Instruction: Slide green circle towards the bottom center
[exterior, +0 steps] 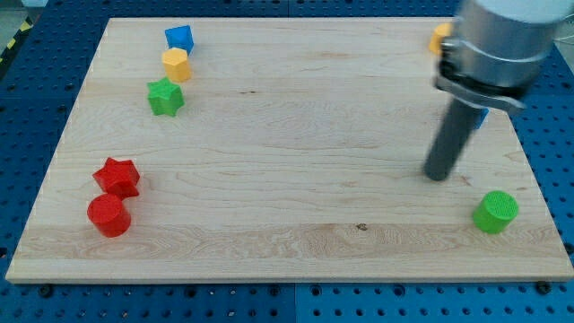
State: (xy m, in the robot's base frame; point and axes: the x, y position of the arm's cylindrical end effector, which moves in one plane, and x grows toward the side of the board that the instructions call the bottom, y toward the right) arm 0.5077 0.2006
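Our tip [438, 176] rests on the table [287, 224], up and to the view's left of the green circle [496, 212], near it but apart. We carry no gripper, only the rod. The green circle sits near the table's bottom right corner. Far to its left lie a red circle [108, 215] and red star [117, 177].

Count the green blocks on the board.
2: the green star block at the view's upper left, and the green circle block at the lower right. The arm may hide others.
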